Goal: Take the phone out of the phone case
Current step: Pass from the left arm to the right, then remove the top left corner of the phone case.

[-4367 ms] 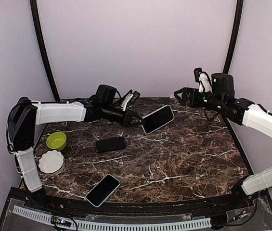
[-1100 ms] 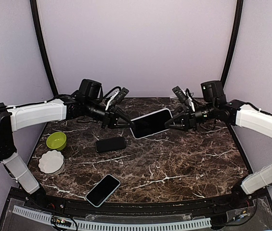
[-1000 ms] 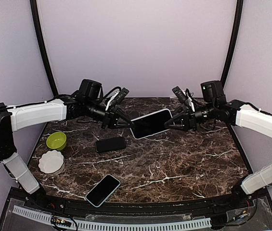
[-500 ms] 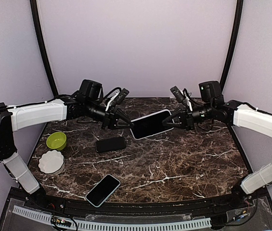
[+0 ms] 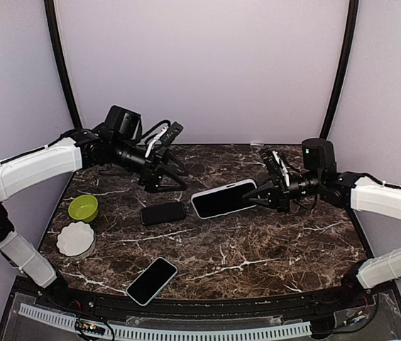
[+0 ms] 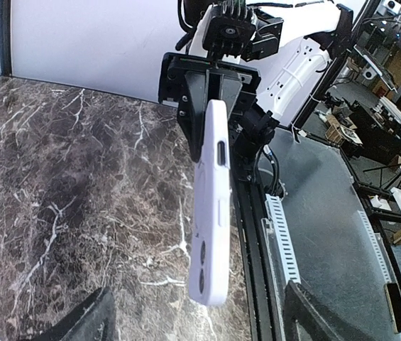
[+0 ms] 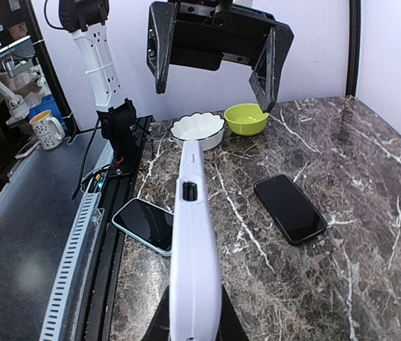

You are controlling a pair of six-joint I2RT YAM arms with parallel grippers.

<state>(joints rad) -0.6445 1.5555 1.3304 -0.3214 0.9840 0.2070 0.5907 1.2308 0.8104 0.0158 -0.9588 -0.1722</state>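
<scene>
The phone (image 5: 221, 199), black screen up inside a pale lilac case, hangs above the middle of the table. My right gripper (image 5: 252, 195) is shut on its right end. In the right wrist view the case (image 7: 194, 249) runs edge-on away from my pinching fingers (image 7: 159, 321). My left gripper (image 5: 174, 176) stands open to the left of the phone, apart from it. From the left wrist the case (image 6: 211, 213) shows edge-on with its camera holes, free between my spread left fingers (image 6: 83, 320), and the right gripper (image 6: 214, 78) holds its far end.
A black phone (image 5: 163, 213) lies on the marble left of centre. A light-rimmed phone (image 5: 152, 280) lies near the front edge. A green bowl (image 5: 83, 207) and a white scalloped bowl (image 5: 75, 239) stand at the left side.
My left gripper has opened, let go of the phone and drawn back to the left. The right gripper now carries the phone alone, a little lower and nearer the front.
</scene>
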